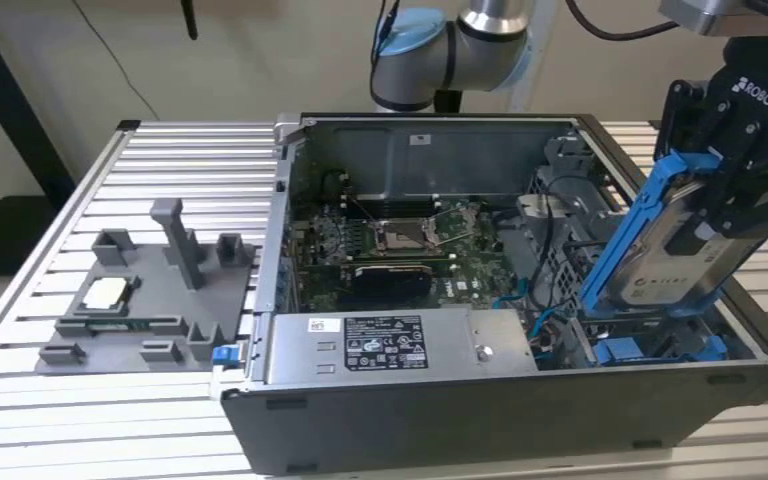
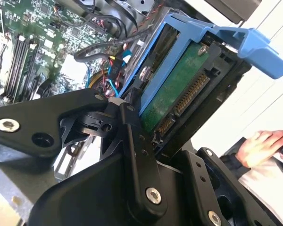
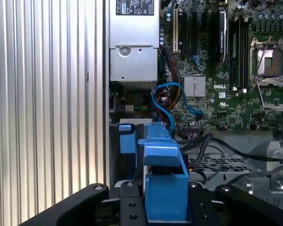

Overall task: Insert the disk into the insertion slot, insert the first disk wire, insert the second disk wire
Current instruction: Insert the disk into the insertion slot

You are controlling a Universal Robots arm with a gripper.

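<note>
- Exterior view's left: one ribbed metal table (image 1: 37,410), with bare strips along its near and left edges.
- One grey fixture tray (image 1: 144,300) sits on it, just beside the case and well clear of the arm.
- Centre: one computer case (image 1: 464,430) lies with its side open upward, so there is free room above the rim except at its right end, where the disk and gripper are.
- Inside it are one power supply (image 1: 384,345) against the near wall and one motherboard (image 1: 398,240) behind it.
- One blue cable (image 3: 170,99) loops between the power supply and the board, near the disk's lower end.
- Exterior view's right: one grey drive cage (image 1: 564,230) takes up that end of the case, leaving a tight gap to the case wall.
- One disk (image 1: 671,270) in its blue carrier is tilted steeply, its lower end down among the cage parts and its upper end above the rim.
- The insertion slot is behind that lower end, so I cannot tell whether the disk has entered it.
- One more blue carrier (image 1: 658,350) lies low in the cage, just under the disk.
- One gripper (image 1: 718,215) is clamped across the disk's flat faces, a finger (image 3: 132,209) on each side of the carrier.
- Second wrist view: the disk's green board and connector edge face outward, and one person's hand (image 2: 262,143) rests beyond the table, well apart.
</note>
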